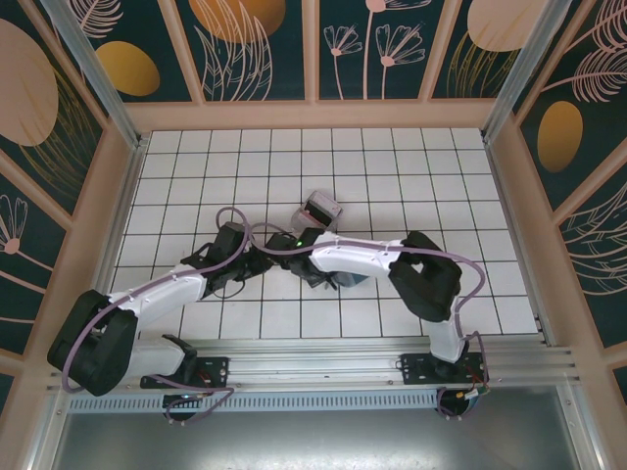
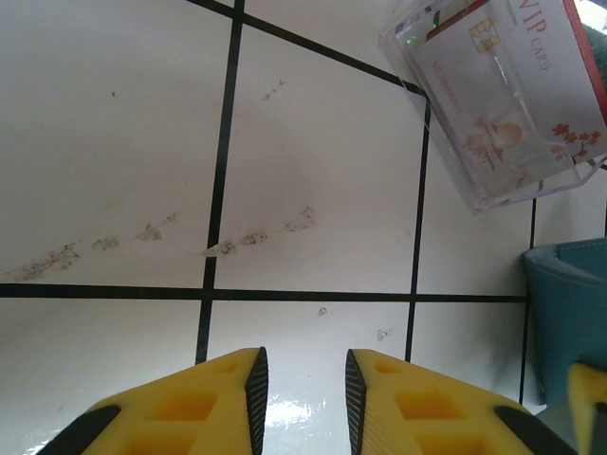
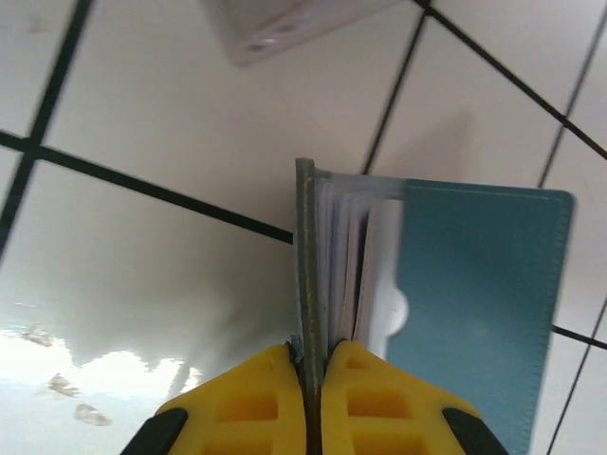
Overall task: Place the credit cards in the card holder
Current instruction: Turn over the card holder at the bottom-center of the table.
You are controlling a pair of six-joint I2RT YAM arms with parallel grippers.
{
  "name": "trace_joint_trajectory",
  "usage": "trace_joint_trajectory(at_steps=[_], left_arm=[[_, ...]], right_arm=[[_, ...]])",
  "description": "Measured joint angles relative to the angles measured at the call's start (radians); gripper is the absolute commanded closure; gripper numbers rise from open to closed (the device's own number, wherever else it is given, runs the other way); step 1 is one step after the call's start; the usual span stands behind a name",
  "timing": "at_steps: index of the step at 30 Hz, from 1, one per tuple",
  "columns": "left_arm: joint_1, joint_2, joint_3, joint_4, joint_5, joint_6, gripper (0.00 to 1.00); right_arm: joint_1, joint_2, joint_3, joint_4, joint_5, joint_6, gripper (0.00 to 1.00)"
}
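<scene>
The card holder [image 3: 474,284] is a teal bifold wallet on the tiles. One flap lies flat to the right and its pale inner pockets [image 3: 356,256] fan open. My right gripper [image 3: 313,355] is shut on the other flap [image 3: 304,256], holding it upright, edge-on to the camera. In the left wrist view the card holder's corner [image 2: 569,303] shows at the right edge. My left gripper [image 2: 303,365] hovers over bare tile to the left of it, slightly open with nothing between its fingers. A pale credit card [image 2: 517,85] with a chip and VIP print lies in a clear box.
The clear plastic box [image 1: 323,208] sits on the white tiled floor just beyond both grippers, near the middle. The two arms meet and overlap at the centre [image 1: 313,257]. Wooden walls [image 1: 313,116] fence the floor on three sides.
</scene>
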Motion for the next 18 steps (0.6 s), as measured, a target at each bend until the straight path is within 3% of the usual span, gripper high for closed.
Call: trace_joint_trajectory(at_steps=[3,6,13,18], left_arm=[[0.007,0.0,0.0,0.0,-0.003,0.0,0.66],[0.007,0.0,0.0,0.0,-0.003,0.0,0.65],[0.007,0.0,0.0,0.0,-0.002,0.0,0.63],[0.007,0.004,0.0,0.0,-0.002,0.001,0.61]], right_arm=[[0.018,0.038,0.025,0.018,-0.039,-0.013,0.68],[0.032,0.063,0.039,0.075,-0.125,-0.027,0.61],[0.031,0.027,0.031,0.141,-0.211,-0.029,0.56],[0.015,-0.141,-0.013,0.184,-0.245,-0.026,0.56]])
